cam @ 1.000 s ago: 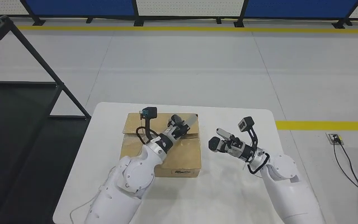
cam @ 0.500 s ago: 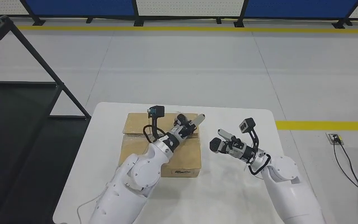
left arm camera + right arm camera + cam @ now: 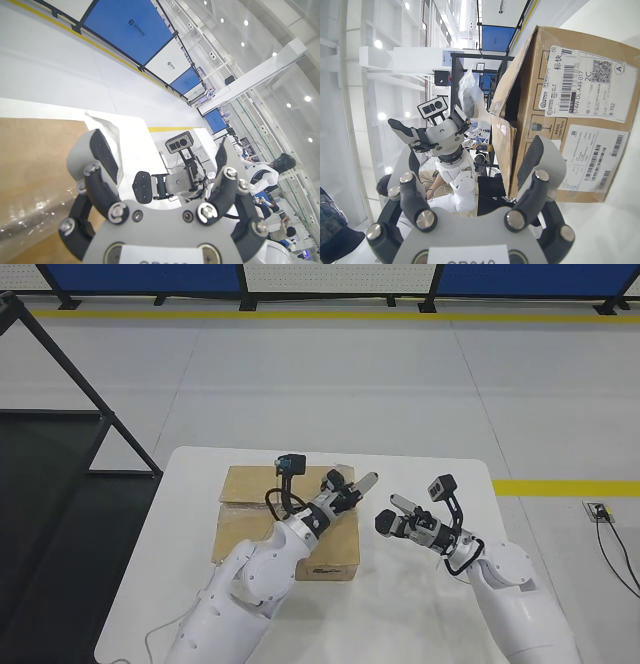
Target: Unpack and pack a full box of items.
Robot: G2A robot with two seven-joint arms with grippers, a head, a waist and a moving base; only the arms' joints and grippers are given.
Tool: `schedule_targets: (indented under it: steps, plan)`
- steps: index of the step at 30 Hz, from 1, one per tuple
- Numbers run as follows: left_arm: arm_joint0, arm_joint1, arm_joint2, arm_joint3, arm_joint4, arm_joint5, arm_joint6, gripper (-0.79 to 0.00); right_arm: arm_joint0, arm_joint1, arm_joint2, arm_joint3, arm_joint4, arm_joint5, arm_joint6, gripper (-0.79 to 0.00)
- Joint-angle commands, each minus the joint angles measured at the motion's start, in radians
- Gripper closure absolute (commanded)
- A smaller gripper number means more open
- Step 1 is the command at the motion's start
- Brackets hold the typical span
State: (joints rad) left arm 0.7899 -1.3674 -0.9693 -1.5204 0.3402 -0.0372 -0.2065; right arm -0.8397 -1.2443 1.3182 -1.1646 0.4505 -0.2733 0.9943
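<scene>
White table [image 3: 185,514] under shipping-labelled cardboard box [image 3: 590,140]

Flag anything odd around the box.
A crumpled white packet sticks up at the box's open flap, beside one finger of the open left claw rather than between its fingers. I cannot tell whether it is caught there or loose. The flap edge looks creased and ragged.

White table [image 3: 420,604] is carrying one brown cardboard box [image 3: 235,534]. Box is sitting directly on the tabletop, toward 10 o'clock from the table's centre.
</scene>
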Motion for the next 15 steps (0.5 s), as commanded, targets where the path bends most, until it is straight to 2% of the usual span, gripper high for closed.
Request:
schedule_targets:
  steps: [1, 15]
  plan:
    - [-0.001, -0.003, 0.007, -0.001, 0.005, 0.001, -0.002, -0.785, 0.000, 0.001, -0.001, -0.001, 0.001, 0.000, 0.000, -0.785]
    - [-0.001, -0.021, 0.019, -0.001, 0.028, -0.006, -0.007, -0.785, -0.013, 0.010, 0.009, 0.000, 0.016, -0.014, 0.001, -0.785]
